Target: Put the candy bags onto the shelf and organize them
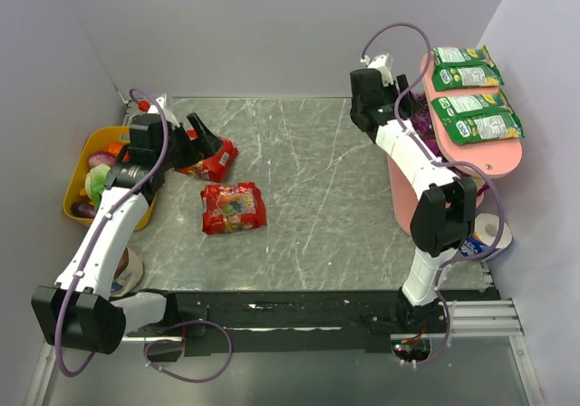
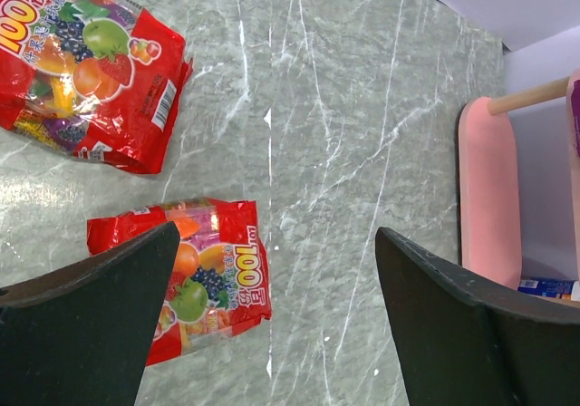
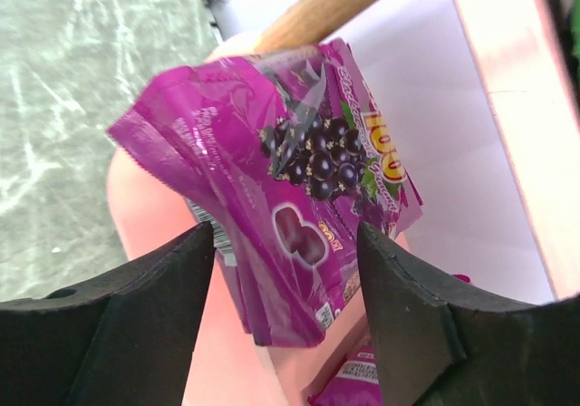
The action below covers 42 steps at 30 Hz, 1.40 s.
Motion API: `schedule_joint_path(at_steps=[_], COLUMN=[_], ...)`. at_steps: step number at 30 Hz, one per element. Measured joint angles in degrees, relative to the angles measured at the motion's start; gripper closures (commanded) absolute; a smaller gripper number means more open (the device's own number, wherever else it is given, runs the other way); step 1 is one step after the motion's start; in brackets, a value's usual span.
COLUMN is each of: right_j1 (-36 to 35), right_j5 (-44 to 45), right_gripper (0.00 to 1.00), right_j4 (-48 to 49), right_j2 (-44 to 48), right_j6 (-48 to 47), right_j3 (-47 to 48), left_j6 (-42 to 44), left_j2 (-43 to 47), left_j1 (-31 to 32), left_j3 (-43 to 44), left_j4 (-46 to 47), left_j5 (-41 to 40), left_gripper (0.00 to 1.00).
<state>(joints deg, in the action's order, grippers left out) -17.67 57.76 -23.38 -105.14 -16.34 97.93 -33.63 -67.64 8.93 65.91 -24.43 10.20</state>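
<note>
Two red candy bags with fruit print lie on the marble table, one (image 1: 233,207) near the middle left and one (image 1: 210,159) under my left gripper (image 1: 204,139). Both show in the left wrist view (image 2: 91,71) (image 2: 204,275). My left gripper (image 2: 276,234) is open and empty above the table. Two green bags (image 1: 467,66) (image 1: 476,118) lie on the top tier of the pink shelf (image 1: 494,159). My right gripper (image 3: 285,234) is open around a tilted purple bag (image 3: 299,170) on a lower tier (image 3: 163,315). A second purple bag (image 3: 362,381) lies below it.
A yellow bowl (image 1: 76,188) of toy vegetables stands at the left edge beside my left arm. A white roll (image 1: 497,229) and a blue packet (image 1: 471,243) sit by the shelf's foot. Walls close in the left, back and right. A wooden shelf post (image 3: 326,3) stands behind the purple bag.
</note>
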Motion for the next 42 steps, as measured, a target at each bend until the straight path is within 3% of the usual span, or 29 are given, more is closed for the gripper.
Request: schedule_joint_path(at_steps=[7,13,17,36,42], right_j1=[-0.44,0.85,2.12,5.35,6.08], right_j5=[-1.49,-2.16,-2.58,1.31,1.25], right_gripper=[0.5,0.79,0.9,0.92,0.82], right_j4=[0.55,0.02,-0.04,7.13,7.58], right_j2=[-0.15,-3.5,-6.1,-9.38,-9.38], right_j6=[-1.29,-0.87,-0.2,-6.19,-6.67], right_j3=[0.55,4.48,6.99,8.28,8.24], left_j6=[-0.02,0.0,0.0,0.0,0.0], left_j2=[0.33,0.63,0.7,0.7,0.7], left_j1=[-0.02,-0.17,-0.28,-0.39,-0.48], left_j3=[-0.07,-0.07,-0.07,-0.09,-0.09], left_j4=[0.13,0.07,0.07,-0.13,-0.17], left_j5=[-0.02,-0.26,-0.44,-0.61,-0.61], left_gripper=[0.04,0.04,0.04,0.04,0.04])
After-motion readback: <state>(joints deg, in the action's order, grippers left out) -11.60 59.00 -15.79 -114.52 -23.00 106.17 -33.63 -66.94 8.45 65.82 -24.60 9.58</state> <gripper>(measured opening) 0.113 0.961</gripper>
